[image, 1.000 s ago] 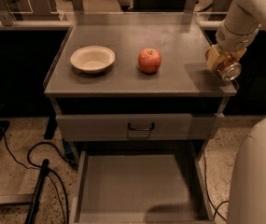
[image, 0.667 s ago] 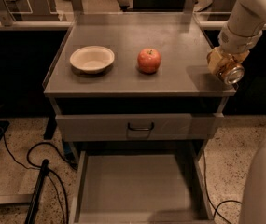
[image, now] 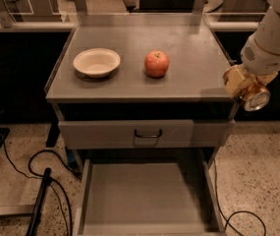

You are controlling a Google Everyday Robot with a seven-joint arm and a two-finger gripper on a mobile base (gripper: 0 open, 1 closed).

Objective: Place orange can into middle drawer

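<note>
My gripper point(image: 241, 82) is at the right front corner of the cabinet top, at the end of the white arm point(image: 272, 38). It is shut on the orange can point(image: 250, 95) and holds it tilted, silver end facing forward, off the surface just beyond the right edge. The middle drawer point(image: 144, 193) is pulled open low in front of the cabinet, below and to the left of the can. Its flat grey floor is bare.
A red-orange apple point(image: 156, 64) and a white bowl point(image: 97, 62) sit on the grey cabinet top point(image: 193, 48). A shut drawer front with a black handle point(image: 147, 133) is above the open drawer. Black cables point(image: 36, 166) lie on the speckled floor at the left.
My gripper has carried the can to the right and toward the front, past the cabinet's right edge. The white robot body at the lower right has left the view.
</note>
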